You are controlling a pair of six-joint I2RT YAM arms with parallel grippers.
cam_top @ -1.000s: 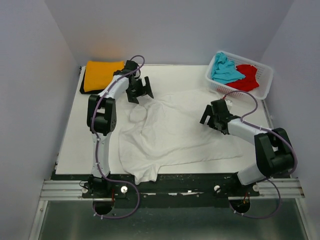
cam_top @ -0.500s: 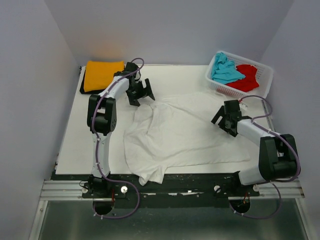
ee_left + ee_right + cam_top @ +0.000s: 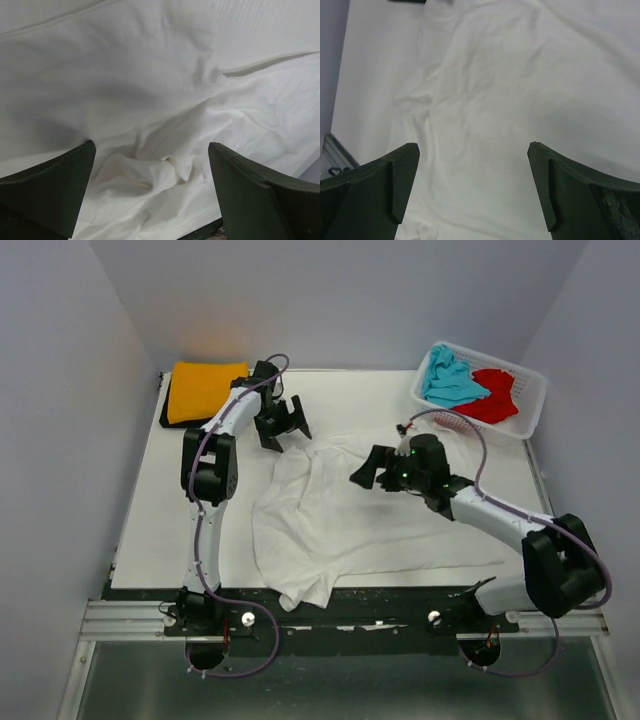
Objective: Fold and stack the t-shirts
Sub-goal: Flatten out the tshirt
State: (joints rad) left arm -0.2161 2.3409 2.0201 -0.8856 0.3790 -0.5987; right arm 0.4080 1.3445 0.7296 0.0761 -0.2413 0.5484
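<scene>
A white t-shirt (image 3: 350,510) of soft, thin cloth lies spread but rumpled across the middle of the white worktop (image 3: 150,530). Its surface is broken by shallow creases and a bunched ridge near its left side. Its widest reach runs left to right, and one corner droops over the near edge; which end carries the collar cannot be told. Five shirts are in view. The white one is loose. An orange-yellow shirt (image 3: 205,388) is folded into a neat rectangle on top of a black shirt (image 3: 166,412) at the far left corner. A turquoise shirt (image 3: 450,380) and a red shirt (image 3: 492,395) are crumpled side by side in the one white lattice basket (image 3: 530,418) at the far right. There are two tools. The left tool (image 3: 285,426) hangs over the white shirt's far left edge with its fingers spread apart and nothing between them. The right tool (image 3: 366,470) hovers above the shirt's far middle, its dark wedge-shaped fingers likewise wide apart and holding nothing.
</scene>
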